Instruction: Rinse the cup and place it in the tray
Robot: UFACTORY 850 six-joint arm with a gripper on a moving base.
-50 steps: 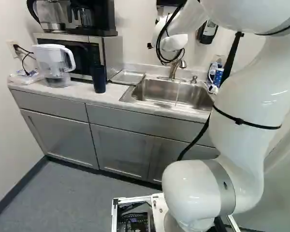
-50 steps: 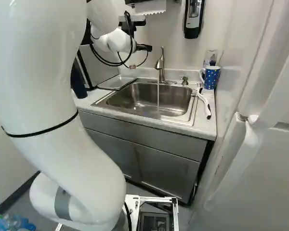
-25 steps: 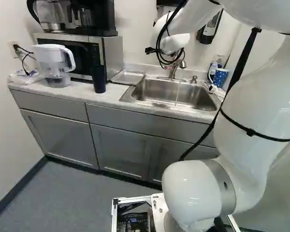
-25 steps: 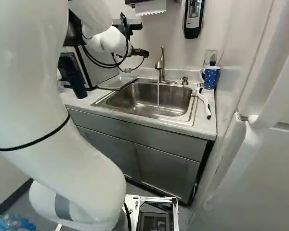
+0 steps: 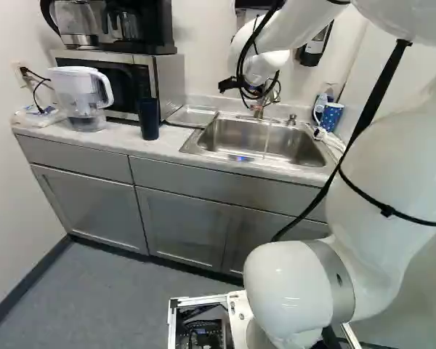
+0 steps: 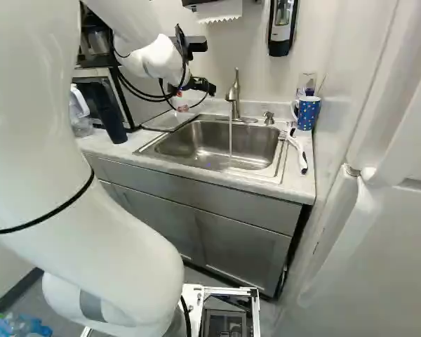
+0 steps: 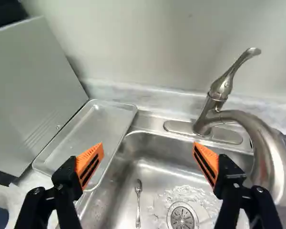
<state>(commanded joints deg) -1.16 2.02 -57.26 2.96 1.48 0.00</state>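
White wall behind, pale worktop below, and water is running from the tap into the sink! The end effector is spread wide, nothing in its grasp, with the tray off to one side. Two candidates for the cup: the dark blue tumbler, upright beside the microwave, and the spotted mug across the sink. The tumbler looks nearer, out past the tray; its long axis is vertical, so a side approach would probably suit.
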